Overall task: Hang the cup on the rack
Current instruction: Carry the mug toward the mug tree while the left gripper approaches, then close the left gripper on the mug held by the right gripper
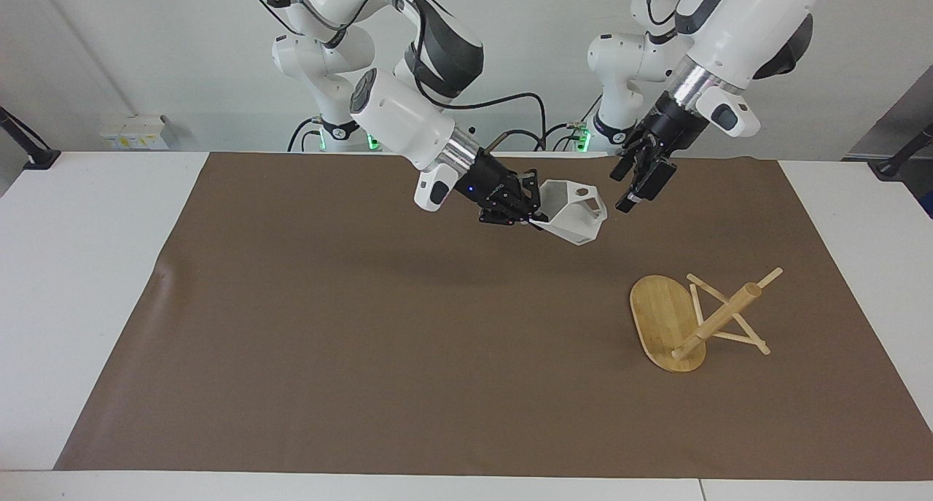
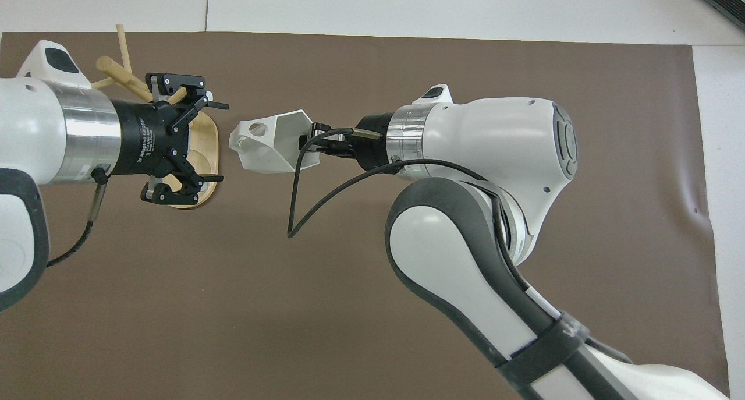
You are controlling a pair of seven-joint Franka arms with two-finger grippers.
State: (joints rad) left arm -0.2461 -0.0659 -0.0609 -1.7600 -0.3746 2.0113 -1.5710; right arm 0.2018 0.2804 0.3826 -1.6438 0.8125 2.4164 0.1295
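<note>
Brown-matted table [image 1: 364, 355] | rack [image 1: 696, 319] stood toward left arm's end | cup [image 1: 572, 211] was carried in mid-air, clenched in right claw [image 1: 526, 208] | left claw [image 1: 641, 182], spread open, faced it at cup's 9 o'clock | step judged: handover; receiving grip on the cup needed next.

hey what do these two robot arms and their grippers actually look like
Both arms are glossy white with dark grey joint bands and a silver ring at each wrist. The right gripper and left gripper are black, skeletal linkage two-finger units; the left one's black body carries small white lettering. A loose black cable loops from each wrist.
</note>
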